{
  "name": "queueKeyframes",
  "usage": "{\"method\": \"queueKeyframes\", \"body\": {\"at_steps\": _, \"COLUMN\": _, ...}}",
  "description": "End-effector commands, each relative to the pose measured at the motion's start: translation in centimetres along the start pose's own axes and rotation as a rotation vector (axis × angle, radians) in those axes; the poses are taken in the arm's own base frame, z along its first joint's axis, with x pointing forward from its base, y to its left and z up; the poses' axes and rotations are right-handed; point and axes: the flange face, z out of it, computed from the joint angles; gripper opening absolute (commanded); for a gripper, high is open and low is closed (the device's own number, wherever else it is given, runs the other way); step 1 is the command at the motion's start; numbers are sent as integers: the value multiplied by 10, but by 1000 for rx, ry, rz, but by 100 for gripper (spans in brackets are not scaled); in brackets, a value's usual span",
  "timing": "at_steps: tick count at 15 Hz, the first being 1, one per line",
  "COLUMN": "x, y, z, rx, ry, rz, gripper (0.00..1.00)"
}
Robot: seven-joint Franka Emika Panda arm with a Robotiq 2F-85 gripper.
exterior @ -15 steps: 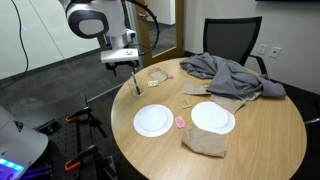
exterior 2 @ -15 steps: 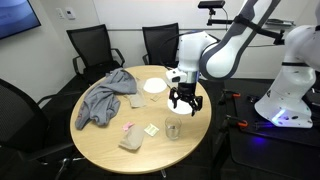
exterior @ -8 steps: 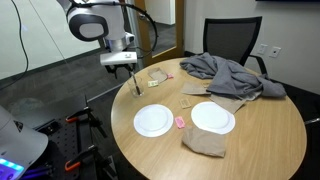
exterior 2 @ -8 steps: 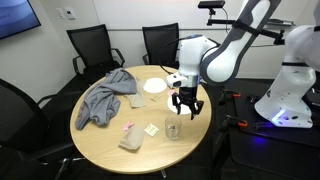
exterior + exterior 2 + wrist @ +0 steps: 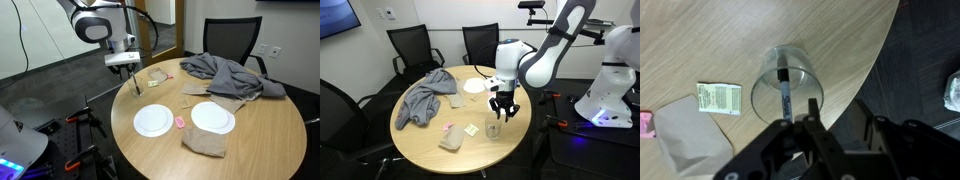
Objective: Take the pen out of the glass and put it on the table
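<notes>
The clear glass (image 5: 790, 85) stands near the edge of the round tan table (image 5: 700, 40), with the dark pen (image 5: 786, 92) upright inside it. In the wrist view the pen's upper end runs under my left finger (image 5: 814, 112). My gripper (image 5: 840, 118) hangs right above the glass, its jaws partly drawn in with a gap still showing between them; no grip on the pen can be seen. In both exterior views the gripper (image 5: 133, 72) (image 5: 500, 108) sits just over the glass (image 5: 137, 89) (image 5: 493, 129).
Two white plates (image 5: 153, 121) (image 5: 213, 117) flank a small pink item (image 5: 179, 122). A grey cloth (image 5: 230, 72) lies at the back, a brown napkin (image 5: 204, 143) near the front, a small packet (image 5: 718, 97) beside the glass. Black chairs (image 5: 410, 45) ring the table.
The gripper has sunk a little toward the glass and its jaws have drawn closer together. Glass and pen stay in place.
</notes>
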Motion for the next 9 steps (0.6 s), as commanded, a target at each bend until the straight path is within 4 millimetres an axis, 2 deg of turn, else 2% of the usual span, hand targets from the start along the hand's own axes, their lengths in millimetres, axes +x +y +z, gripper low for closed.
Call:
{"method": "queueKeyframes", "body": {"at_steps": 1, "x": 8, "y": 9, "z": 4, "rx": -41, "ry": 0, "rz": -16, "gripper": 42}}
{"method": "queueKeyframes", "body": {"at_steps": 7, "x": 20, "y": 24, "z": 13, "rx": -62, "ry": -20, "rz": -46, "gripper": 41}}
{"method": "queueKeyframes", "body": {"at_steps": 9, "x": 23, "y": 29, "z": 17, "rx": -66, "ry": -29, "rz": -49, "gripper": 37}}
